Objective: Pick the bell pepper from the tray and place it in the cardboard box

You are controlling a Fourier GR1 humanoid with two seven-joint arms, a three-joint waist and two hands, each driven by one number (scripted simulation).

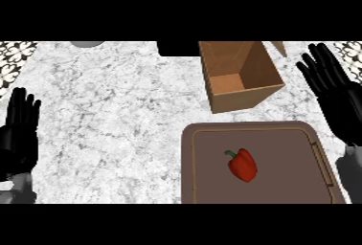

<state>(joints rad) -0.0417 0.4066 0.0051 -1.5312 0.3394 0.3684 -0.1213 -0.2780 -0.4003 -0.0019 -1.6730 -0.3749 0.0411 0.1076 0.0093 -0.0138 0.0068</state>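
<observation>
My right hand [336, 93] is wide open: the fingers are straight and slightly fanned, pointing away from me, and nothing lies in the palm or between the thumb and the fingers. It shows at the right edge of the view, to the right of the cardboard box [244, 99], with its heel near the far right corner of the tray [206, 162]. It does not touch the box, and from this steep angle I cannot tell whether it rests on the counter [106, 105] or hangs above it.

The bell pepper [243, 165] lies on the tray, a little left of the middle of the brown surface, red with its green stem turned toward the far left. It sits alone there, well apart from both of my hands.

The box stands on the marble just past the tray's far edge, close to it but not touching (its top is open and I can see down to its brown floor).

My left hand [20, 131] is at the left edge of the view, open too, fingers up and straight, resting and holding nothing.
</observation>
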